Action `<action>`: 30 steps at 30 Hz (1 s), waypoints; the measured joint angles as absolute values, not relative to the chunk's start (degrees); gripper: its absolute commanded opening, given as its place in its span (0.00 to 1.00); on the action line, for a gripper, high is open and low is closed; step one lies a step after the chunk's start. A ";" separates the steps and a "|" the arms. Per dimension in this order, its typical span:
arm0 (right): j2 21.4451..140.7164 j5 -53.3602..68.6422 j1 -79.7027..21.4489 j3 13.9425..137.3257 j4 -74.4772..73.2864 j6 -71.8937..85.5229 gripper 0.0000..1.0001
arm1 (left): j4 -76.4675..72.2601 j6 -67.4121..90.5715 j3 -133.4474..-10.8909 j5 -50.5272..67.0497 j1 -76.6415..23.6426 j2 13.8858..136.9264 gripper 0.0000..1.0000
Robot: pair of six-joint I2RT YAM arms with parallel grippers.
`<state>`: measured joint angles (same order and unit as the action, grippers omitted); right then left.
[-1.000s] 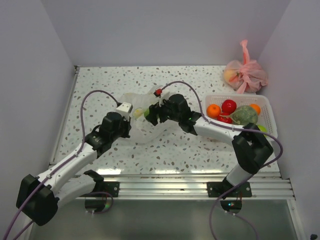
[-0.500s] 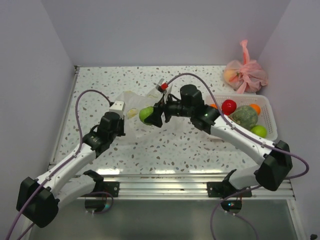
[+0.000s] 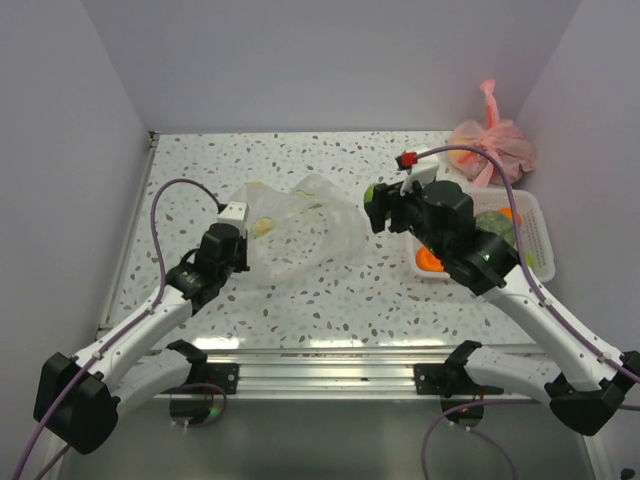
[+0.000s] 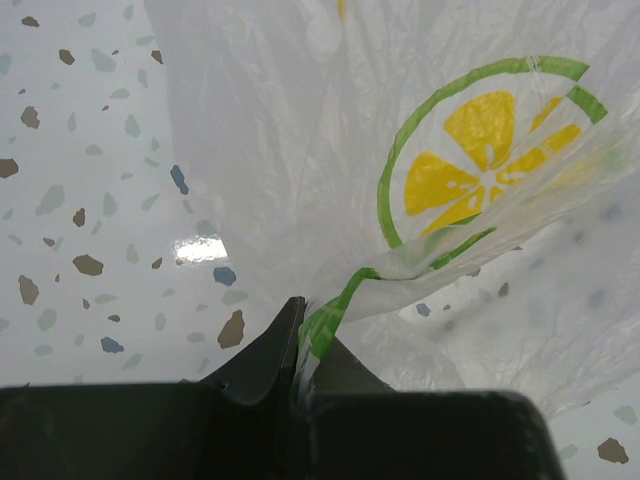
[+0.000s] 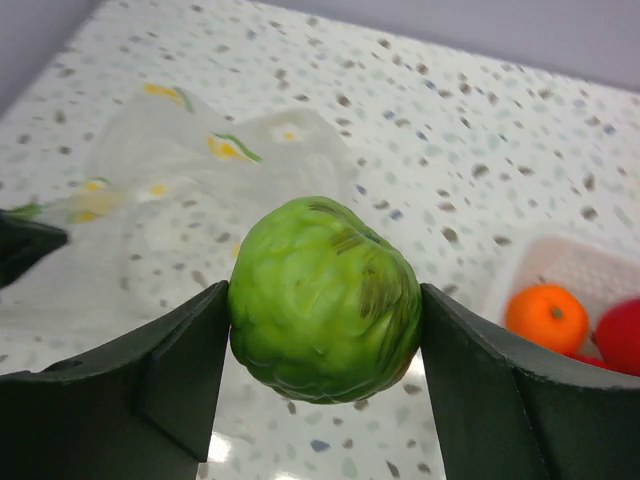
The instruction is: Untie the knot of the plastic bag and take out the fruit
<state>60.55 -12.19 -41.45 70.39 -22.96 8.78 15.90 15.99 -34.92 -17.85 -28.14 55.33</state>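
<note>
The clear plastic bag (image 3: 300,230) with yellow lemon-slice prints lies open and flattened mid-table; no knot shows. It fills the left wrist view (image 4: 380,150) and lies at the left of the right wrist view (image 5: 190,190). My left gripper (image 3: 238,262) is shut on the bag's green-printed edge (image 4: 325,320) at its near left side. My right gripper (image 3: 376,208) is raised right of the bag, shut on a green fruit (image 5: 325,298). An orange (image 5: 545,317) and a red fruit (image 5: 620,335) lie in the white basket (image 3: 535,225).
A knotted pink bag (image 3: 492,148) of fruit sits at the far right corner behind the basket. A large dull green lumpy fruit (image 3: 497,228) lies in the basket, partly behind my right arm. Walls enclose the table on three sides.
My right gripper has lifted the green fruit out of the bag and carried it right, toward the basket. The bag has slumped flatter. My left gripper keeps its hold.
</note>
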 measured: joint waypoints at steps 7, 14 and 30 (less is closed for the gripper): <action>55.86 -27.59 -34.30 60.64 -33.71 13.54 0.28 | 15.94 15.99 -34.94 -17.82 -28.14 55.33 0.00; 56.03 -28.56 -22.15 57.19 -36.86 19.31 0.35 | 15.99 15.99 -34.94 -17.87 -28.14 55.33 0.00; 57.04 -18.26 -4.05 51.99 -36.93 25.87 0.99 | 16.75 16.99 -34.94 -19.79 -28.12 53.87 0.00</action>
<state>57.04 -18.26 -4.05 51.99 -36.93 25.87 16.75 16.99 -34.94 -19.79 -28.12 53.87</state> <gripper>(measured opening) 0.987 0.030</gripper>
